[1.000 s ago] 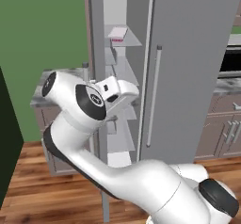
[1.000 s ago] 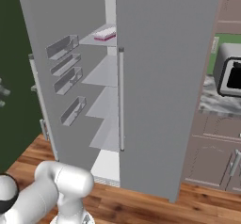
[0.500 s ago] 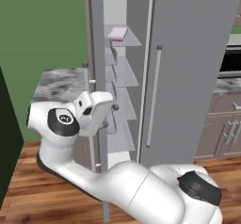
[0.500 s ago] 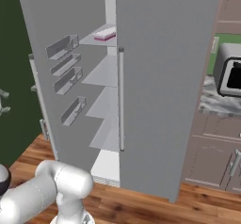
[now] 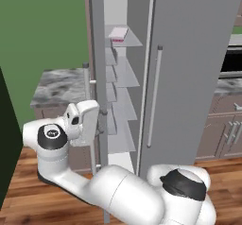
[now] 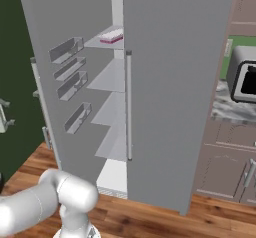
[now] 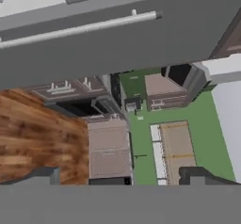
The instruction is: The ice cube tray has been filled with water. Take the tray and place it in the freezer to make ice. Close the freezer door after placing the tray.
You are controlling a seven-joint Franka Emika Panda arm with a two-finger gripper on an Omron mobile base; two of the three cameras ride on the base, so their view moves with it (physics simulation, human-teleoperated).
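Note:
The ice cube tray (image 5: 118, 32) (image 6: 111, 36), pale pink with a magenta edge, lies on the top shelf inside the freezer (image 5: 124, 80) (image 6: 114, 79). The freezer door (image 5: 98, 39) (image 6: 47, 27) stands wide open, its inner bins facing the shelves. My gripper (image 5: 101, 124) (image 6: 4, 118) is open and empty, low on the door's outer side, well below the tray. In the hand view the gripper (image 7: 122, 178) looks along the door's grey outer face (image 7: 94, 49) and its silver bar handle (image 7: 80, 28).
The fridge's right door (image 5: 189, 68) (image 6: 175, 82) is shut, with a vertical bar handle (image 5: 154, 96). A silver-grey toaster (image 6: 245, 76) sits on the counter to the right. A marble counter (image 5: 56, 87) stands left of the door. Wooden floor (image 6: 150, 217) lies below.
The arm has swung left and down, from in front of the freezer shelves round to the outer side of the open door. The gripper stayed open. The tray has not moved.

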